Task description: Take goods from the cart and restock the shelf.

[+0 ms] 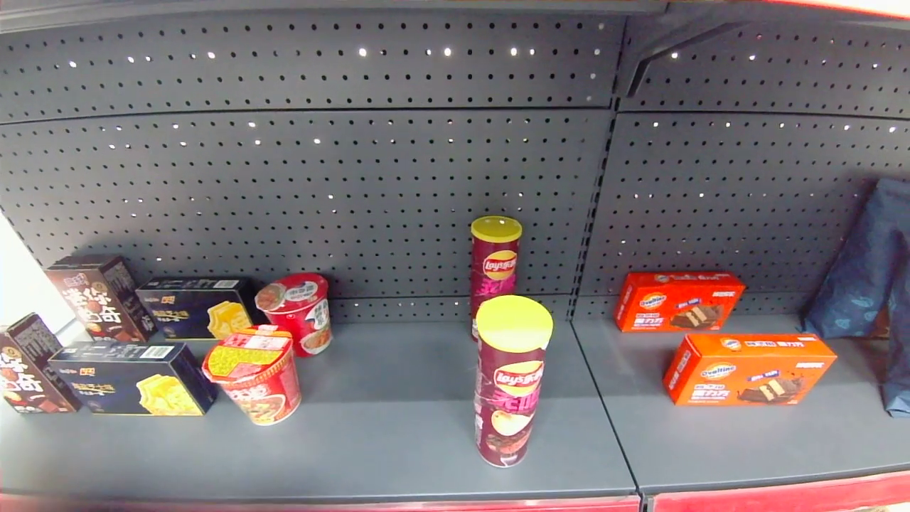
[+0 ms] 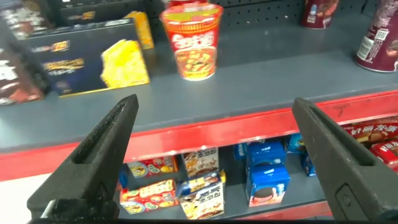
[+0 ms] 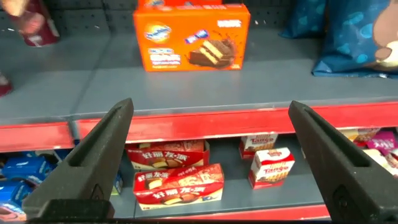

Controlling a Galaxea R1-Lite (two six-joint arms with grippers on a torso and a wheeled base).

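Grey metal shelf [image 1: 398, 427] with a perforated back panel carries, from the robot's left, each pair set one behind the other: brown cartons [image 1: 99, 295], dark blue boxes [image 1: 135, 377], red noodle cups [image 1: 254, 384], upright maroon chip cans with yellow lids [image 1: 512, 384] and orange cake boxes [image 1: 746, 370]. Blue bags [image 1: 867, 270] lean at the far right. Left gripper [image 2: 216, 102]: black fingers spread wide, holding nothing, before the shelf's red edge, facing the front noodle cup. Right gripper [image 3: 211, 104]: equally wide, empty, facing the front orange box
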